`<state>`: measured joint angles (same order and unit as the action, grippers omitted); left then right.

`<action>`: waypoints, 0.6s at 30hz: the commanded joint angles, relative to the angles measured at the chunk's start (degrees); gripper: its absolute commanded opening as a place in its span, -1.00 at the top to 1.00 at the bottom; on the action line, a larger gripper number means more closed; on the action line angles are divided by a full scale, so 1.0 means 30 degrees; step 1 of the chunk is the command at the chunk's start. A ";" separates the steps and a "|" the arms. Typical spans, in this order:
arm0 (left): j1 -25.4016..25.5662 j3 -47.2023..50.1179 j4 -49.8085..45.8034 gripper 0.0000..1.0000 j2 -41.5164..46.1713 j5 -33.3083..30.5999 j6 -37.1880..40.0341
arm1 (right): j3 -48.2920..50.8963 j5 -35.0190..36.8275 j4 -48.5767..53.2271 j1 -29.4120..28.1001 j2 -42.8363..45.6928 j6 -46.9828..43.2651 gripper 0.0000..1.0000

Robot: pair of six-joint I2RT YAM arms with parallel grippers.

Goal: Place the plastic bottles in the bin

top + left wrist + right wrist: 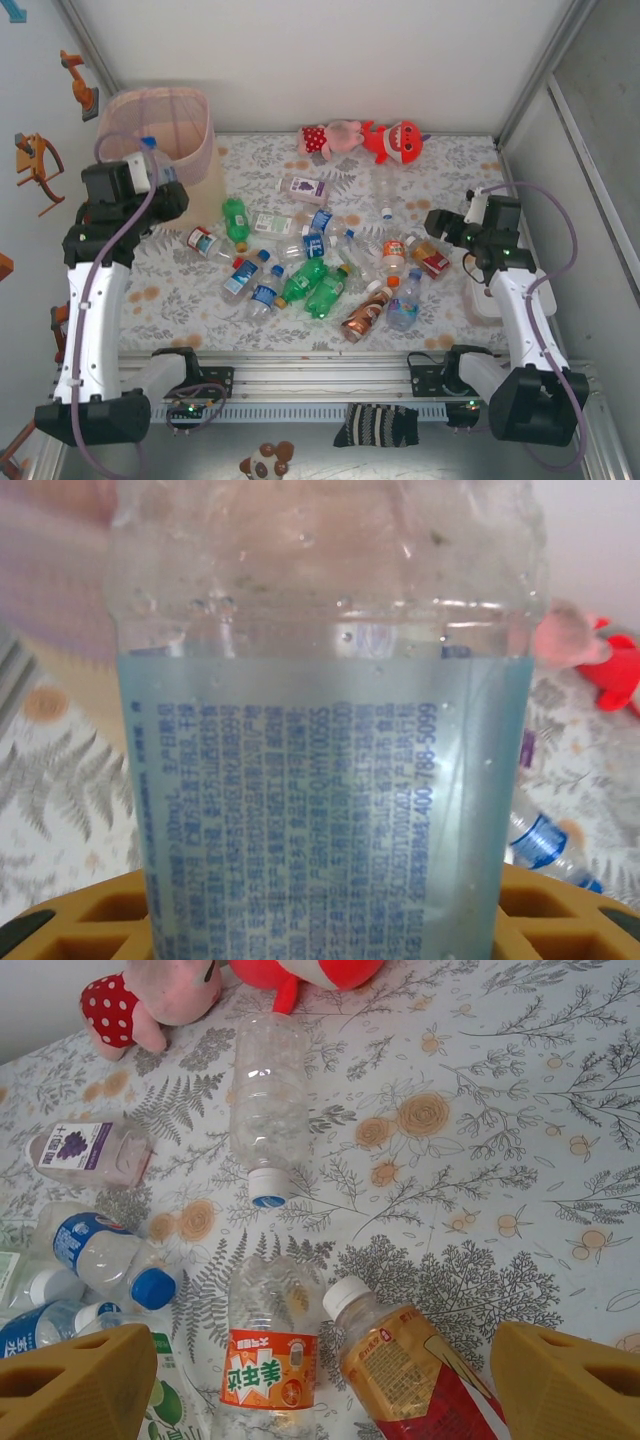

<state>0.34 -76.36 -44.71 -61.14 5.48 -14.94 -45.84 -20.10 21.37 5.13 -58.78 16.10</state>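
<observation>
**One bottle at the bin, many left on the table**

At the far left stands the bin (185, 140). From above I cannot tell if any bottle is already inside it. Just beside its near wall the left end effector (148, 172) holds a clear bottle (148, 158) with a blue cap, upright and lifted off the table (450, 160). In the left wrist view this bottle (320, 780) and its pale blue label stand between the two yellow fingers (90, 920). The end effector (325, 915) is clenched on the lower part of the bottle. The bottle is not yet over the rim, so I judge this step as carried but not delivered.

In the middle of the table about fifteen bottles (300, 265) lie in a loose heap: green ones, clear ones with blue labels, a brown one. So most of the work is left. The plush toys (360, 140) at the far edge are not part of it.

On the right, the right end effector (445, 222) hangs over the right end of the heap. Its fingers are spread wide and grasp nothing (320, 1380). Below and between them lie an orange-labelled bottle (268, 1370) and a red-labelled bottle (410, 1375), close together. It seems ready to take one of these.
</observation>
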 commanded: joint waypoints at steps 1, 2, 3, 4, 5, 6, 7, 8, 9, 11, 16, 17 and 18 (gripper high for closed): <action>-0.0084 -0.2212 0.0278 0.01 -0.1408 0.1046 0.1544 | -0.1054 0.0162 0.0858 0.0026 0.0353 -0.0050 -0.71; -0.0083 -0.2998 0.0356 0.01 -0.2072 0.0970 0.1797 | -0.1201 0.0196 0.0987 0.0040 0.0403 -0.0067 -0.71; -0.0084 -0.3835 0.0345 0.01 -0.2765 0.0851 0.2093 | -0.1343 0.0224 0.1104 0.0021 0.0434 -0.0092 -0.71; -0.0084 -0.4519 0.0320 0.01 -0.3387 0.0763 0.2311 | -0.1470 0.0279 0.1209 0.0023 0.0462 -0.0114 -0.71; -0.0084 -0.5253 0.0242 0.01 -0.4100 0.0688 0.2500 | -0.1584 0.0354 0.1350 0.0029 0.0478 -0.0122 -0.71; -0.0084 -0.5987 0.0225 0.01 -0.4786 0.0694 0.2696 | -0.1738 0.0421 0.1509 0.0031 0.0544 -0.0133 -0.71; -0.0084 -0.6557 0.0279 0.01 -0.5361 0.0679 0.2830 | -0.1828 0.0466 0.1623 0.0047 0.0587 -0.0151 -0.71; -0.0084 -0.7135 0.0407 0.01 -0.5975 0.0666 0.3021 | -0.1948 0.0508 0.1760 0.0041 0.0654 -0.0157 -0.71; -0.0084 -0.7672 0.0525 0.01 -0.6532 0.0540 0.3218 | -0.2022 0.0558 0.1891 0.0020 0.0740 -0.0193 -0.71; -0.0106 -0.8620 0.0634 0.01 -0.7683 0.0235 0.3584 | -0.2100 0.0688 0.2138 0.0020 0.0847 -0.0288 -0.71; -0.0114 -1.1290 -0.0253 0.01 -1.0780 -0.0234 0.4575 | -0.2266 0.1004 0.2849 0.0024 0.1191 -0.0479 -0.71; -0.0113 -1.1725 -0.0428 0.01 -1.1345 -0.0365 0.4749 | -0.2233 0.1069 0.2975 0.0022 0.1266 -0.0502 -0.71; -0.0113 -1.2061 -0.0648 0.01 -1.1793 -0.0465 0.4879 | -0.2223 0.1100 0.3057 0.0012 0.1340 -0.0514 -0.71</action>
<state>0.32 -109.19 -44.45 -94.00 5.23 -3.84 -50.54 -18.13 28.27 5.13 -56.12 15.46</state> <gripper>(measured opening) 0.496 0.857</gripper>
